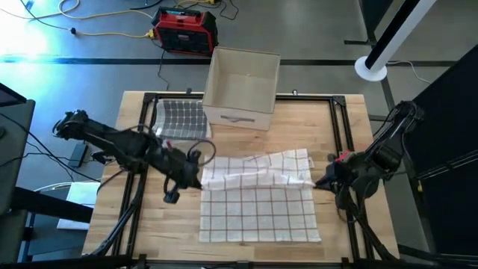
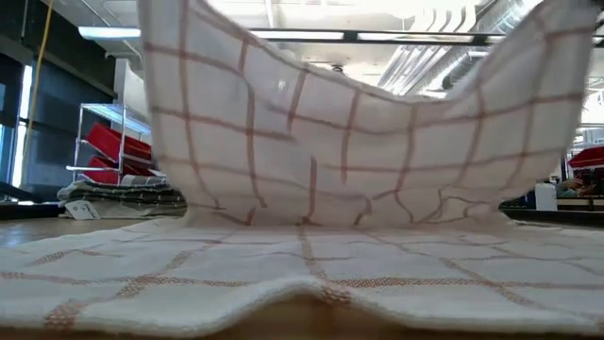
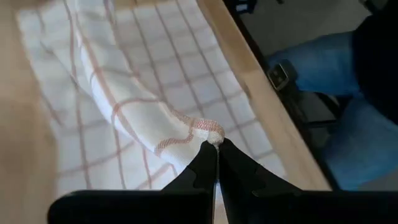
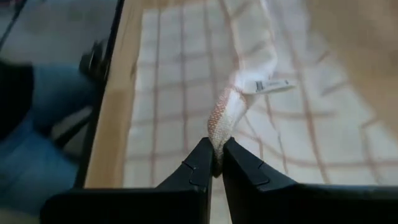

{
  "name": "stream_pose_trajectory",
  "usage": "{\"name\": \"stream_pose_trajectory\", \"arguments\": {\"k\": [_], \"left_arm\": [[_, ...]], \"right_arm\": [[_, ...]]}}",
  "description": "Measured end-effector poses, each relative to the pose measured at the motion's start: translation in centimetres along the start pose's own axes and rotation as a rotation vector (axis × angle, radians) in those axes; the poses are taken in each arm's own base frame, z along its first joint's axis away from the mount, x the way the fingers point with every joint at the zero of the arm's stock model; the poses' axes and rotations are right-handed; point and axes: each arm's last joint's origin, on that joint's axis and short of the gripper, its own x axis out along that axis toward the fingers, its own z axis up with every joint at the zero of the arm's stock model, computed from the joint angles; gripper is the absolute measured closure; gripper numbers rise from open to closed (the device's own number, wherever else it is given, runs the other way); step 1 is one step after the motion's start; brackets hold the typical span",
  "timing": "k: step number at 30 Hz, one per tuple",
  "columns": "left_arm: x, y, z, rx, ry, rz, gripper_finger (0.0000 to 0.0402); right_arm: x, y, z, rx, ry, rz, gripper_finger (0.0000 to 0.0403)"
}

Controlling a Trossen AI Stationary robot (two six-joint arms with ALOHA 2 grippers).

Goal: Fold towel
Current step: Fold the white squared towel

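Pale wooden table fills the middle of the high view, with a cardboard box at its upper centre and a dark checked cloth just left of the box. The towel, white with thin reddish checks, lies at lower centre, its far edge raised and carried over the flat part.

The left gripper sits at the towel's left side, clenched on a corner, as its wrist view shows. The right gripper sits at the towel's right side, pinching a bunched corner beside a small label. In the low view the lifted half hangs as a sagging curtain across the upper frame, so the fold looks roughly half made.

To do this well, both arms should travel together toward the lower edge of the high view, keeping the span taut enough to remove the sag. Lower both corners onto the near corners, which are plainly visible in the high view, then release.
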Motion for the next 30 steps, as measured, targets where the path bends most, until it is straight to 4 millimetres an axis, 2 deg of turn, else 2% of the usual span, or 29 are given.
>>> {"name": "stream_pose_trajectory", "arguments": {"k": [9, 14, 20, 25, 30], "left_arm": [[2.0, -3.1, -0.6, -0.106, -0.033, -0.077, 0.0402], [5.0, -3.6, -1.8, -0.178, 0.036, -0.069, 0.0401], [8.6, -4.0, -2.3, -0.237, 0.061, -0.181, 0.0402], [10.3, -4.2, -2.8, -0.319, 0.145, -0.256, 0.0402], [11.9, -4.4, -3.5, -0.44, 0.243, -0.294, 0.0401]], "right_arm": [[2.9, 2.0, -1.3, 0.098, 0.3, 0.072, 0.0392], [4.6, 2.8, -1.9, 0.076, 0.379, 0.045, 0.0392], [6.5, 3.7, -3.0, 0.087, 0.541, 0.05, 0.0392], [7.6, 4.7, -3.5, 0.102, 0.634, 0.12, 0.0392], [8.7, 5.5, -3.6, 0.113, 0.648, 0.172, 0.0392]]}}
